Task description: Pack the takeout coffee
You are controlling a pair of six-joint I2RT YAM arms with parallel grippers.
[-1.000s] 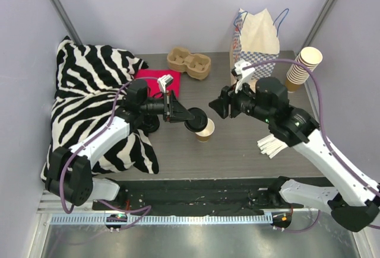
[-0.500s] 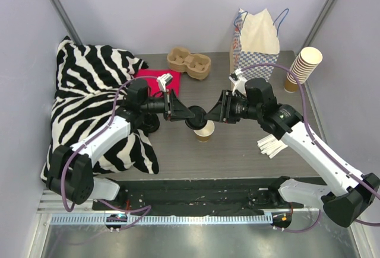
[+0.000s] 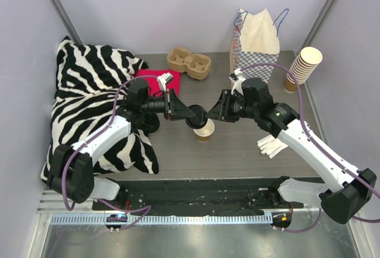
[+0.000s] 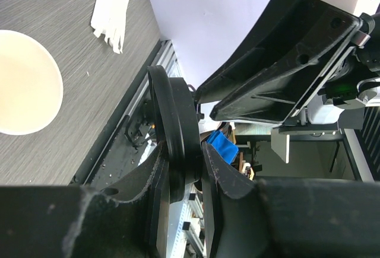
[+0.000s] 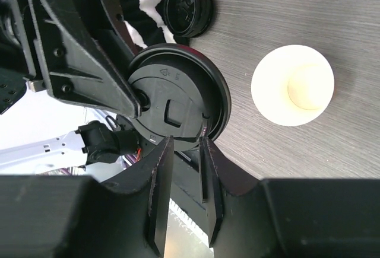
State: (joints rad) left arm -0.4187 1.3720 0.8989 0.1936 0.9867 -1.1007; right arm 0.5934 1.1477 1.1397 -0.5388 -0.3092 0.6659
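Observation:
A small tan paper cup (image 3: pixel 205 129) stands open on the grey table, with no lid on it; it also shows in the left wrist view (image 4: pixel 24 83) and the right wrist view (image 5: pixel 292 85). A round black lid (image 3: pixel 199 115) hangs on edge in the air just above and behind the cup. My left gripper (image 3: pixel 193 115) is shut on its rim (image 4: pixel 175 121). My right gripper (image 3: pixel 210 115) meets it from the right, fingertips still part open at the lid's lower rim (image 5: pixel 175 101). Only my left gripper holds the lid.
A second black lid (image 3: pixel 148 124) lies on the table by the zebra cloth (image 3: pixel 89 92). A paper bag (image 3: pixel 256 38) stands at the back, a cardboard cup carrier (image 3: pixel 189 62) to its left, a stack of lidless cups (image 3: pixel 304 67) at the right, and white packets (image 3: pixel 272 145) lie right of the cup.
My right gripper has swung left from open and apart to the lid held by my left gripper and partly closed at its rim. The left arm and the cup have stayed put.

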